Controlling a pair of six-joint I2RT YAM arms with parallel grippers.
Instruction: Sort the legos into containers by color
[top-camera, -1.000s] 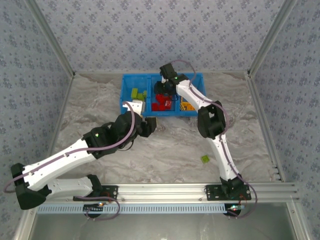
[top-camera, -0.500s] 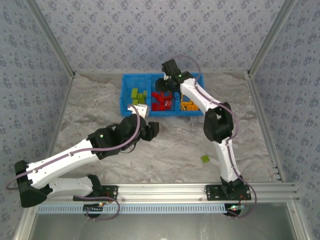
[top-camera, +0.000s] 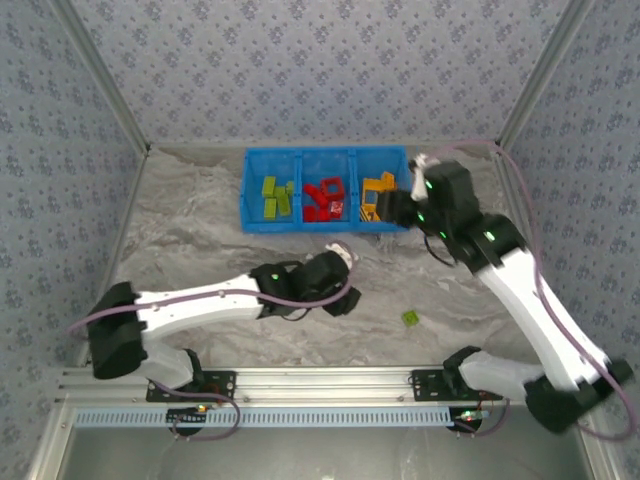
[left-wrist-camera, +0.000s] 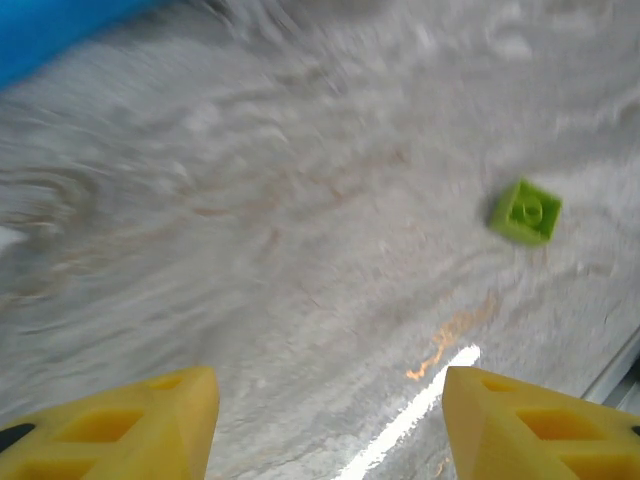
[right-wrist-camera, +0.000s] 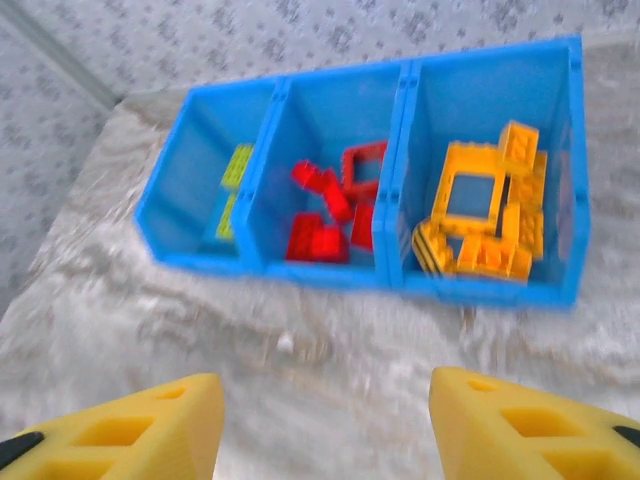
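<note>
My left pincer (left-wrist-camera: 325, 390) is spread wide, with nothing in it. One green lego (left-wrist-camera: 526, 210) lies on the table (left-wrist-camera: 250, 230) ahead of it, off to the right. My right pincer (right-wrist-camera: 322, 388) is spread too, and empty. The bin (right-wrist-camera: 480, 292) sits ahead of it, holding green bricks (right-wrist-camera: 232, 180) left, red bricks (right-wrist-camera: 322, 220) in the middle and yellow bricks (right-wrist-camera: 490, 215) right.

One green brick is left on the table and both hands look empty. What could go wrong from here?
1. The green brick is small and sits off to one side of the open left hand; a misaligned close could knock it away across the table.
2. The green compartment is the bin's farthest from it, beyond the red bricks and orange bricks; an early release could land it in the wrong colour.
</note>
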